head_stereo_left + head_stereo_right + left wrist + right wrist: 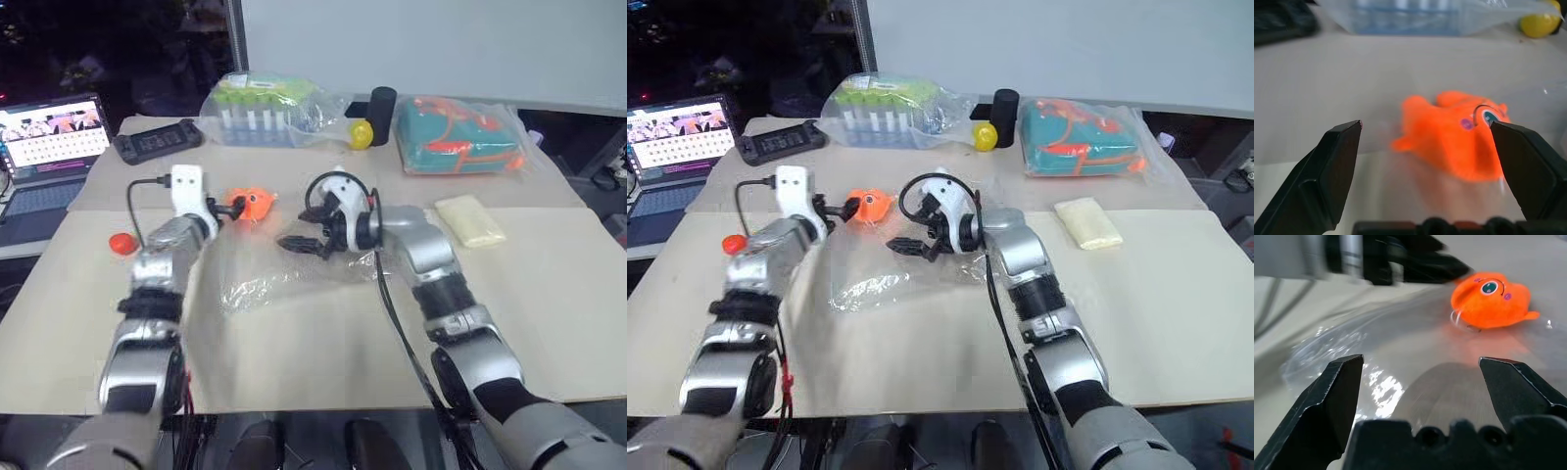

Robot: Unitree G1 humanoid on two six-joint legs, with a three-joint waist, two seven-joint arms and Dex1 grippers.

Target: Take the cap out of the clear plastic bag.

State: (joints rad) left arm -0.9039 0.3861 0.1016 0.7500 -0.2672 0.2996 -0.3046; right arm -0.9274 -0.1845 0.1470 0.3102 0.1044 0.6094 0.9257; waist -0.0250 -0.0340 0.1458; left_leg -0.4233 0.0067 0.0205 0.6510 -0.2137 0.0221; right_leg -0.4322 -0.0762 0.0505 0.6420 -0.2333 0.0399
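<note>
Both grippers, left gripper (227, 209) and right gripper (297, 243), stand released over the limp clear plastic bag (257, 277); pin one edge, lift the other. No beige cap can be made out inside.

An orange plush toy (252, 204) with a round eye is lying near the middle of the worktop (549, 323), which is wearing a pale beige cover. A small red piece (121, 243) is sitting well to its left. Along the far edge, a clear bag of green-topped tubes (263, 110) is resting beside a yellow ball (361, 134) and a black cylinder (382, 103). Next to those, a clear bag with a teal-and-orange bundle (457, 135) is lying. A pale cream block (469, 220) is sitting nearer, on the right. A black device (157, 140) and an open laptop (51, 147) are sitting at the far left.
</note>
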